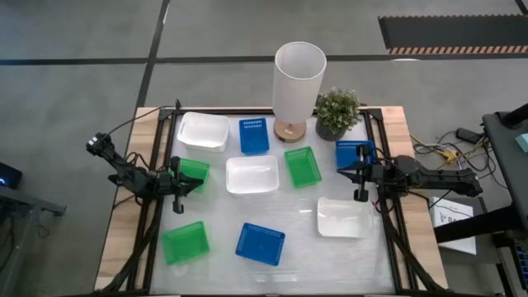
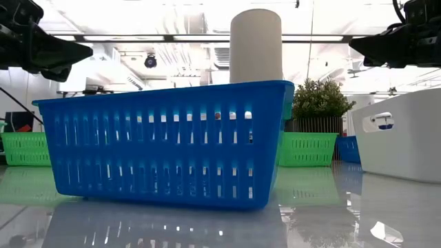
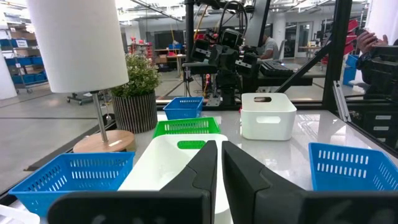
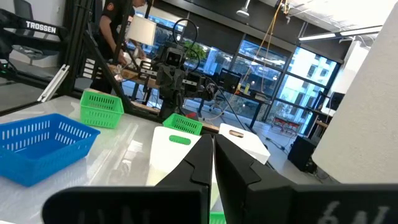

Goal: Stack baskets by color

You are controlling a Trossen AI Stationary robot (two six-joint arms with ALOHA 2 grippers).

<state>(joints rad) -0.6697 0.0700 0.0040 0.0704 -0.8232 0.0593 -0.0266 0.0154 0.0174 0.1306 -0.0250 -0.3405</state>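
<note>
A: Where do the arms sit, and how much room is there?
B: The left gripper (image 1: 195, 183) hangs at the left edge of the table (image 1: 388, 120), fingers pressed together, holding nothing; a green basket (image 1: 193, 172) lies right beneath its tip. The right gripper (image 1: 345, 172) is at the opposite edge — also closed and empty — just beside a blue basket (image 1: 355, 154). Between the two tips lie a white basket (image 1: 252, 175) and a green one (image 1: 303, 166); a bare strip of glossy tabletop runs past them towards the near edge.
A: What are the baskets like?
B: Shallow plastic rectangles with slotted walls and perforated floors — the white ones look smoother.
A: The count?
B: Nine: three white, three blue, three green, all apart, none stacked. Beyond the right gripper, at the far edge, stand a tall white cylinder lamp (image 1: 299, 81) on a round wooden base and a small potted plant (image 1: 337, 112)
</note>
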